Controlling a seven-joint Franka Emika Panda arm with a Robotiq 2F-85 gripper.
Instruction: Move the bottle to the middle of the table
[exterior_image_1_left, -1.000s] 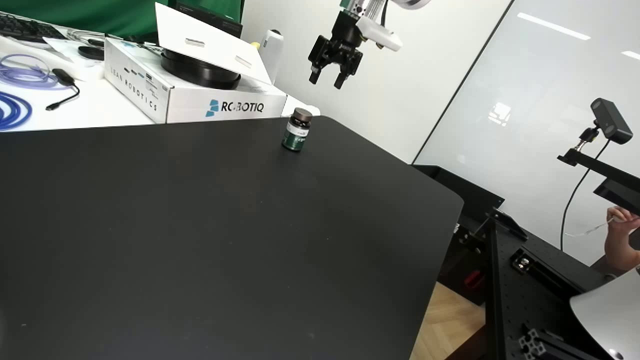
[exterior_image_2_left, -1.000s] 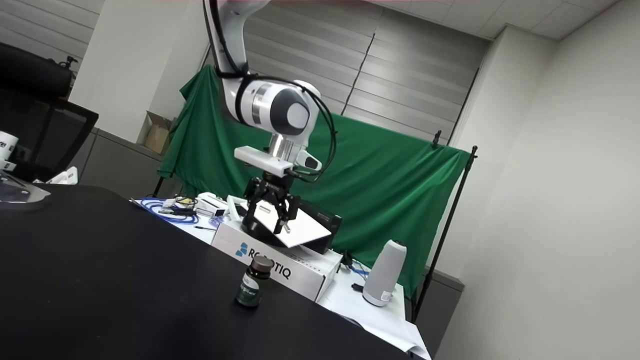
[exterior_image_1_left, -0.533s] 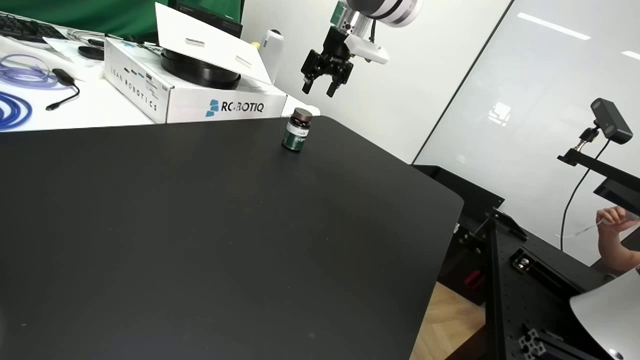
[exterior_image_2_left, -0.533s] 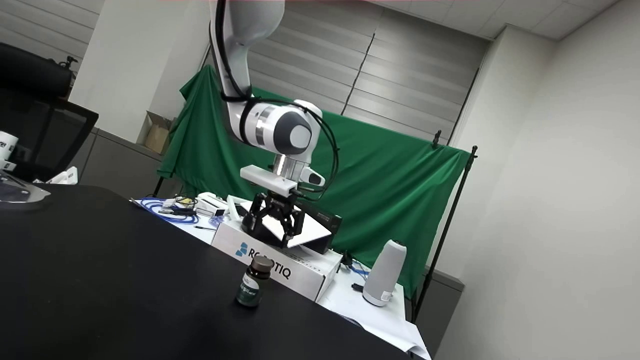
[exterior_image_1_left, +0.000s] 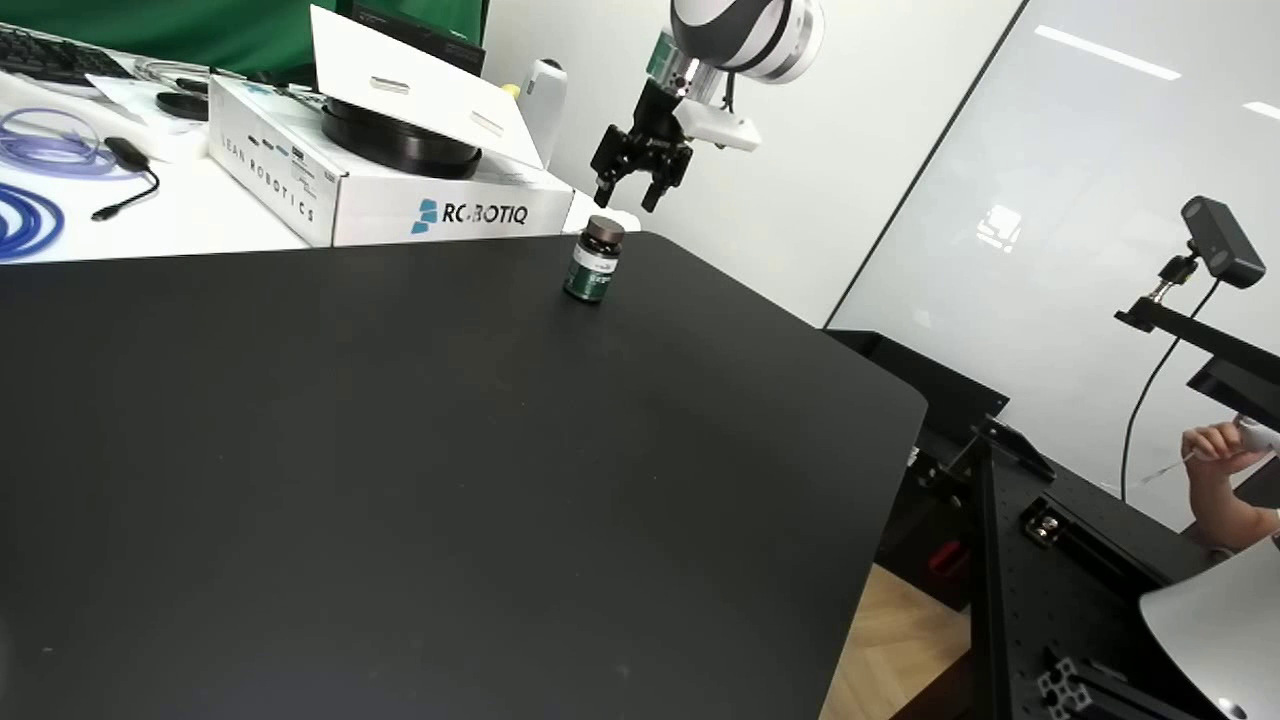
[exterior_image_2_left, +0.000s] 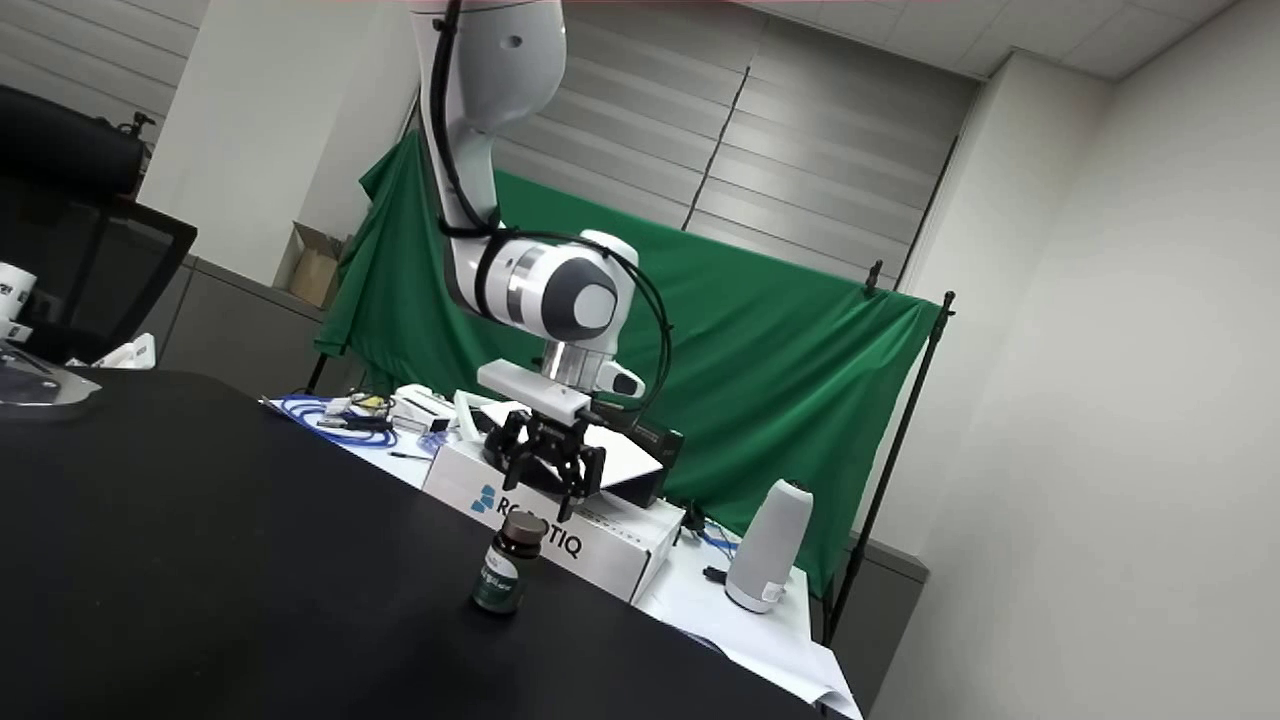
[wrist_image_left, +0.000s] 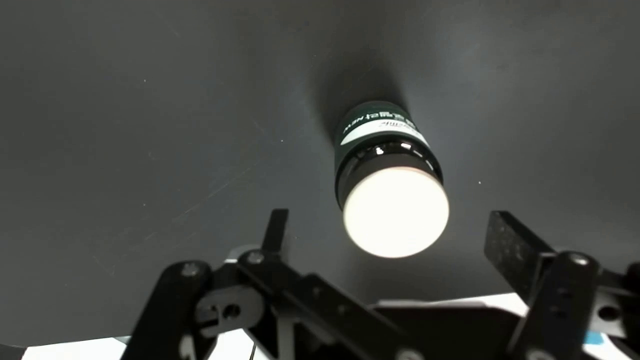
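In an exterior view the bottle (exterior_image_1_left: 594, 262) stands upright on the black surface (exterior_image_1_left: 450, 450), just past the right-hand end of the white printed box (exterior_image_1_left: 380, 205) and nearer the camera; in an exterior view its cap (exterior_image_2_left: 525, 528) hides part of the lettering on the box. It is a small, round bottle: shiny dark shoulders, a white band (wrist_image_left: 367, 131) around its middle and deep green below that, with small print on the band and on the green. The cap looks brown in both exterior views, while in the wrist view its flat top glares white and the detail there is washed out. The fingers (wrist_image_left: 517, 250) are spread wide; in the wrist view the cap shows in the gap between them, with strips of the black surface on either side. In both exterior views they hang near the box, just apart from the bottle. A round black thing (exterior_image_1_left: 400, 150) sits on the box, with a white panel (exterior_image_1_left: 430, 95) slanting above it, and the box rests on a white surface (exterior_image_1_left: 200, 215).
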